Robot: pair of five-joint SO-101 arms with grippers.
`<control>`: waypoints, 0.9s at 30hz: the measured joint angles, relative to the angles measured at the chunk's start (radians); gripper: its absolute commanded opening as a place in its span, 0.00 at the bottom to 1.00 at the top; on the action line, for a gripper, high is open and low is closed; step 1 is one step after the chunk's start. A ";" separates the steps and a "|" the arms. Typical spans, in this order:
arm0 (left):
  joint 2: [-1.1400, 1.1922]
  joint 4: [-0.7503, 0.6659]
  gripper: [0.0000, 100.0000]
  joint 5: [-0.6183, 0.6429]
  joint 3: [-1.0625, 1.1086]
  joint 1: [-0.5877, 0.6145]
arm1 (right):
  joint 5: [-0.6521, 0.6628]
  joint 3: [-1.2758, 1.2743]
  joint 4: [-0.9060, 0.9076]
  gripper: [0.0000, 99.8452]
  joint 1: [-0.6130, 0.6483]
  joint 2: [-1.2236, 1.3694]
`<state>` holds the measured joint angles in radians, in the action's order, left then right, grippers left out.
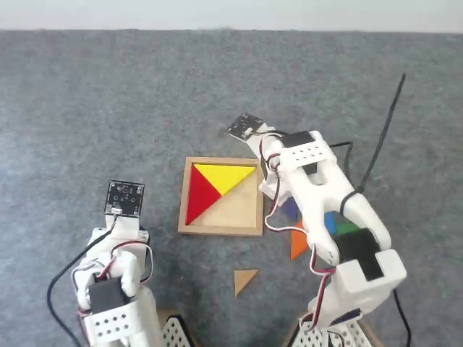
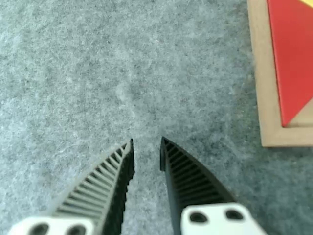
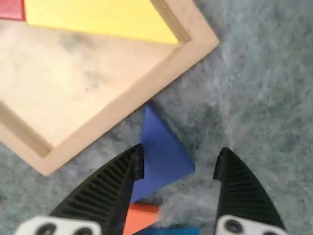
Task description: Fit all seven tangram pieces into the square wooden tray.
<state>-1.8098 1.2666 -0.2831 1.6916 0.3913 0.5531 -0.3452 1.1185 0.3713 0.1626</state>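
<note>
The square wooden tray [image 1: 233, 210] lies in the middle of the grey bench [image 1: 108, 94]. It holds a yellow triangle [image 1: 226, 176] along its far edge and a red triangle [image 1: 199, 195] along the edge nearer the left arm, and the two meet in the tray's middle. The rest of the tray floor is bare wood. The right gripper [image 3: 181, 159] hangs low, just outside the tray's corner nearest the right arm, with its jaws spread wide. A dark blue triangle [image 3: 161, 152] lies flat on the bench, one point almost touching the tray's outer rim. It sits in the gap between the jaws, hard against one finger [image 3: 128, 172] and apart from the other. Farther from the tray on that same side are an orange piece [image 1: 298, 244], a light blue piece [image 1: 330, 221] and a green piece [image 1: 347, 228], clustered together and partly under the right arm. A wood-coloured triangle [image 1: 244, 280] lies alone on the bench off the tray's near edge, apart from the rim. The left gripper [image 2: 146, 143] is above bare bench off the tray's red-triangle side, near a tray corner but apart from it. Its jaws are parted by a narrow gap with nothing between them.
</note>
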 measured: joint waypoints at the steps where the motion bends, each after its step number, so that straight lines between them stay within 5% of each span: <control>1: 0.000 0.000 0.09 0.000 0.000 0.000 | 0.014 0.000 -0.008 0.24 -0.002 0.006; 23: 0.000 0.000 0.09 0.000 0.000 0.000 | 0.054 0.002 -0.006 0.24 0.002 0.091; 27: 0.000 0.000 0.09 0.000 0.000 0.000 | 0.054 -0.002 0.006 0.11 0.002 0.078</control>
<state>-1.8098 1.2666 -0.2831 1.6916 0.3913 0.6068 -0.3468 1.1247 0.3728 0.2409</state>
